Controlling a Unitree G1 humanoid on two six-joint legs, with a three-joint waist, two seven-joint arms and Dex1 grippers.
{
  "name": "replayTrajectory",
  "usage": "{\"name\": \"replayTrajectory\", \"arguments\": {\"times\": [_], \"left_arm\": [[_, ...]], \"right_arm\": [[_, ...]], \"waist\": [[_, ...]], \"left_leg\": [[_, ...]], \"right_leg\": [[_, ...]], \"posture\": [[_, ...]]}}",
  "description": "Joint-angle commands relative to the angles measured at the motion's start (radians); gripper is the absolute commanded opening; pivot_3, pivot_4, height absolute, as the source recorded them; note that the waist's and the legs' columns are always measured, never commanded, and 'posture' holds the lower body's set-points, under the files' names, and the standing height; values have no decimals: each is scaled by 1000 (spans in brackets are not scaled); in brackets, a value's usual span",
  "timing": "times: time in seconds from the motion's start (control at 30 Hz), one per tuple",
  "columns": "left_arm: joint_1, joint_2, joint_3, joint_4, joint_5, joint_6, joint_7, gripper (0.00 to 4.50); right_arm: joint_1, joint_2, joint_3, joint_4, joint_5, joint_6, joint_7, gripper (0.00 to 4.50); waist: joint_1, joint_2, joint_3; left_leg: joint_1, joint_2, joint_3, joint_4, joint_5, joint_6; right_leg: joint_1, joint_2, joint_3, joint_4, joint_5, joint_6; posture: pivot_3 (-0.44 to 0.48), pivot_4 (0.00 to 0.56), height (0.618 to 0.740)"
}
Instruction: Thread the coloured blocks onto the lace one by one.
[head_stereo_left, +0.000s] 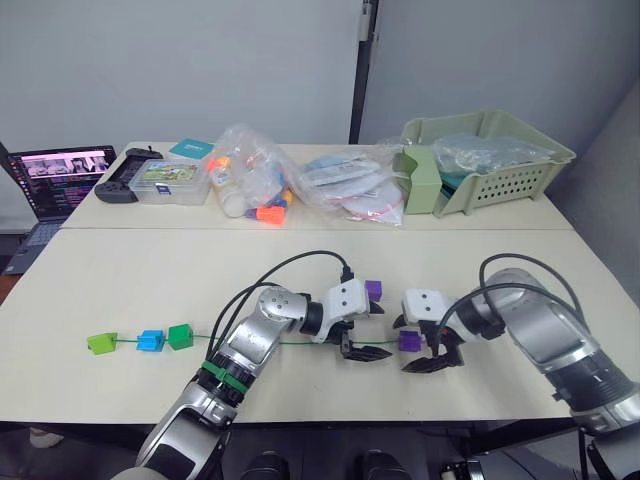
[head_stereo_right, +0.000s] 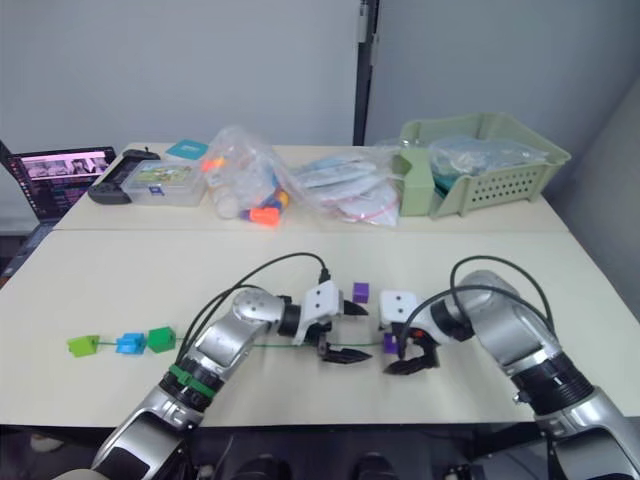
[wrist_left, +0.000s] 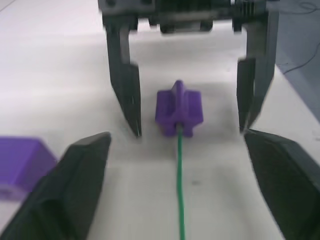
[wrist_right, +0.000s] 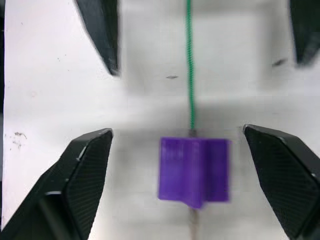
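Observation:
The green lace (head_stereo_left: 290, 344) lies across the table. Lime green (head_stereo_left: 101, 343), blue (head_stereo_left: 150, 340) and dark green (head_stereo_left: 180, 336) blocks sit on its left end. Its right end enters a purple block (head_stereo_left: 409, 340) resting on the table. My left gripper (head_stereo_left: 368, 352) is open just left of that block, straddling the lace (wrist_left: 179, 190). My right gripper (head_stereo_left: 432, 362) is open around the purple block (wrist_right: 195, 170), its fingers (wrist_left: 127, 95) apart from the block's sides. A second purple block (head_stereo_left: 373, 290) lies loose just behind, beside my left wrist.
On the far table stand a black controller (head_stereo_left: 125, 186), a clear box (head_stereo_left: 170, 183), plastic bags of toys (head_stereo_left: 250, 185) and a green basket (head_stereo_left: 490, 165). The table's front edge (head_stereo_left: 330, 418) runs close below the grippers.

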Motion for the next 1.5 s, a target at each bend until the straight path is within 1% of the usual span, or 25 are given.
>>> {"name": "replayTrajectory", "arguments": {"times": [0.03,0.13,0.27,0.4,0.53,0.7,0.87,0.97,1.03,1.07,1.1,1.2,1.5], "left_arm": [[11,-9,-12,-24,-4,-19,8,4490],[14,-27,-21,-13,-9,-22,11,4490],[-10,-68,-29,45,10,-45,40,4490],[-36,-117,-41,102,13,-86,51,4490],[-69,-161,-69,181,42,-140,64,4490],[-106,-208,-72,273,65,-196,77,4490],[-144,-236,-78,355,94,-232,81,4490],[-156,-238,-84,383,106,-241,70,3710],[-158,-238,-81,390,108,-239,64,3053],[-159,-238,-80,393,111,-241,62,2646],[-159,-239,-77,394,112,-241,60,2388],[-160,-240,-73,397,114,-240,55,1395],[-146,-212,-88,369,128,-223,22,1376]], "right_arm": [[43,-68,-105,-52,63,44,-3,4500],[85,-98,-161,-83,106,82,-20,4500],[172,-138,-282,-129,184,138,-45,4500],[307,-187,-397,-198,236,183,-80,4500],[437,-206,-476,-256,250,204,-135,4500],[499,-205,-511,-290,270,207,-178,4500],[532,-205,-513,-308,281,195,-209,4500],[528,-198,-495,-312,282,185,-229,4500],[522,-194,-478,-313,281,181,-241,4500],[517,-192,-469,-313,281,180,-246,4500],[512,-192,-461,-312,281,177,-249,4500],[489,-190,-434,-304,276,167,-259,4500],[340,-143,-250,-257,208,90,-280,4500]], "waist": [[7,0,0],[9,0,0],[12,0,0],[16,0,0],[15,0,0],[10,-1,0],[11,-1,0],[11,-1,0],[11,-1,0],[11,-1,0],[11,-1,0],[11,-1,0],[9,-1,0]], "left_leg": [[0,0,0,0,0,0],[-1,0,0,0,0,0],[-1,0,0,0,0,0],[-1,0,0,0,0,0],[-1,0,0,0,0,0],[-1,-1,0,0,0,0],[-1,-1,0,0,0,0],[0,-1,0,0,0,0],[0,-1,0,0,0,0],[-1,-1,0,0,0,0],[-1,-1,0,0,0,0],[-1,-1,0,0,0,0],[-1,-1,0,0,0,0]], "right_leg": [[0,0,0,-1,0,0],[0,0,0,-1,0,0],[0,0,0,-1,0,0],[0,0,0,-1,0,0],[0,0,0,-1,0,0],[0,0,1,-1,0,0],[0,0,1,-1,0,1],[0,0,1,-1,0,1],[0,0,1,-1,0,1],[0,0,1,-1,0,1],[0,0,1,-1,0,1],[0,0,1,-1,0,1],[0,0,1,-1,0,1]], "posture": [[0,150,740],[0,150,740],[0,150,740],[0,150,740],[0,150,740],[0,150,740],[0,150,740],[0,150,740],[0,150,740],[0,150,740],[0,150,740],[0,150,740],[0,150,740]]}}
